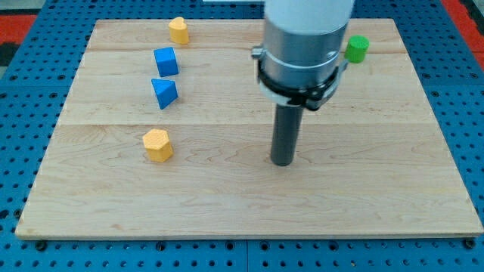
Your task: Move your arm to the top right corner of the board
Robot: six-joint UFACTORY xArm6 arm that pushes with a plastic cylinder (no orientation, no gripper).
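My tip (pixel 283 162) bare, mid-board (pixel 227 204), touching no block; green block (pixel 357 48), maybe cylinder, well apart toward top right.

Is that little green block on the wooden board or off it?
On it: the green block sits on the board near its top right corner, inside the edge.

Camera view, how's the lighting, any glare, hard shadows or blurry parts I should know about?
In the camera view the light is even and soft, with no glare on the wooden board; my tip and the orange block near the view's left throw only faint shadows; the blocks look sharp, while the arm's pale housing close to the lens is slightly soft and cut off by the view's top.
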